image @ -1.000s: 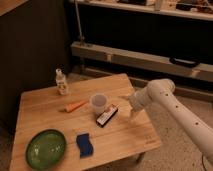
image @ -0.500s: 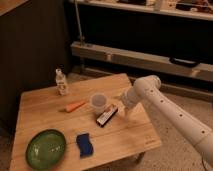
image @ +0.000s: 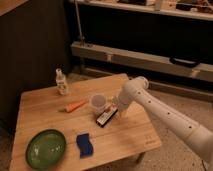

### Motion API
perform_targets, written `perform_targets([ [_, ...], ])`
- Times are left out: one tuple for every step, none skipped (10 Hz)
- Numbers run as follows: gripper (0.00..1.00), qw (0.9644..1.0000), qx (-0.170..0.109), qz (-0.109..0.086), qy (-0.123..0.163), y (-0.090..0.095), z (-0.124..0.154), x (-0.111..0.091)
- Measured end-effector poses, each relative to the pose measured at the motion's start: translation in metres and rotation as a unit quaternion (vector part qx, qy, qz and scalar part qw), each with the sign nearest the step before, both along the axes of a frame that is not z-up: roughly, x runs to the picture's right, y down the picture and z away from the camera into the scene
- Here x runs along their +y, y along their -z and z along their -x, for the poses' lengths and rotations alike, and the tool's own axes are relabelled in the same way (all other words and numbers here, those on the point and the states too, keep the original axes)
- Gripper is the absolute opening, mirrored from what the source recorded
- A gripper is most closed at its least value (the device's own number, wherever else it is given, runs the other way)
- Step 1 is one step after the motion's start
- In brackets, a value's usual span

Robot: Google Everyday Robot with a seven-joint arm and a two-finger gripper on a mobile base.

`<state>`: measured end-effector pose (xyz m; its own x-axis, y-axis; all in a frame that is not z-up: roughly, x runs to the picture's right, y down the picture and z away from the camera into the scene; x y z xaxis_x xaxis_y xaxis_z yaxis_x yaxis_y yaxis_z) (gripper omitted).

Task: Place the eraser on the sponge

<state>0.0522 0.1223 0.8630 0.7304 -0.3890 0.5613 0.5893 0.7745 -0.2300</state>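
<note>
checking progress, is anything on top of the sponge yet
Nothing: the sponge shows a bare blue top. The eraser lies apart on the table, beside the cup, with the pincer low at its far end. Whatever is under the sponge is hidden.

Gripper point(image: 113, 108) is down at the far end of the eraser point(image: 105, 118), jaws spread wide. Right beside those jaws sits the eraser's white and red label, but no letters come through on it, just blocks of colour. The small bottle point(image: 61, 84), well apart from the jaws, carries a pale label too, and nothing on it can be made out. No readable text, brand, number or sign anywhere in view.
</note>
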Motion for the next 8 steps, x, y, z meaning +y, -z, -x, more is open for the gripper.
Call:
perform_targets([
  [0.80, 1.0000, 0.005, 0.005, 0.005, -0.007, 0.001, 0.006],
  [0.80, 0.9998, 0.012, 0.011, 0.008, -0.017, 0.002, 0.013],
  [0.80, 0.9997, 0.016, 0.014, 0.011, -0.022, 0.003, 0.016],
  [0.79, 0.9995, 0.021, 0.018, 0.013, -0.027, 0.005, 0.019],
  [0.74, 0.9994, 0.024, 0.020, 0.011, -0.030, 0.006, 0.019],
  [0.68, 0.9994, 0.026, 0.022, 0.011, -0.031, 0.006, 0.020],
  [0.58, 0.9993, 0.028, 0.023, 0.012, -0.032, 0.005, 0.021],
  [0.46, 0.9992, 0.029, 0.022, 0.013, -0.031, 0.004, 0.020],
])
